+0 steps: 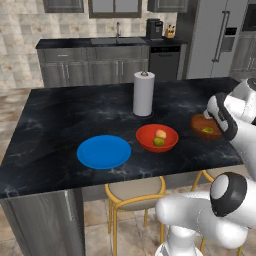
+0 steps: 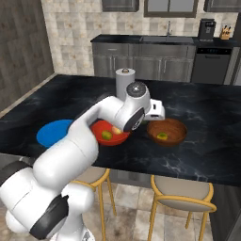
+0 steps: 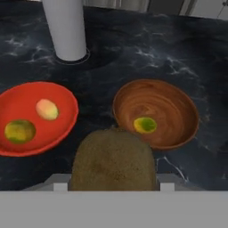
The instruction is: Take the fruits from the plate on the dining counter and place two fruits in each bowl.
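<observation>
My gripper (image 2: 155, 113) hangs over the dining counter (image 1: 60, 120), just short of the dark brown bowl (image 3: 156, 113), and is shut on the dark brown fruit (image 3: 113, 162). That fruit sits between the fingertips in the hand view. One olive-yellow fruit (image 3: 144, 125) lies in the brown bowl (image 1: 205, 127). The red bowl (image 3: 35, 116) to its left holds a peach-orange fruit (image 3: 47, 109) and a yellow-green fruit (image 3: 19, 131). The blue plate (image 1: 104, 151) lies bare at the left of the red bowl (image 1: 157, 137).
A white paper towel roll (image 1: 143, 93) stands upright behind the red bowl. Yellow-framed stools (image 1: 135, 192) sit under the counter's near edge. A grey cabinet counter with a sink (image 1: 115, 42) and a fridge line the back wall.
</observation>
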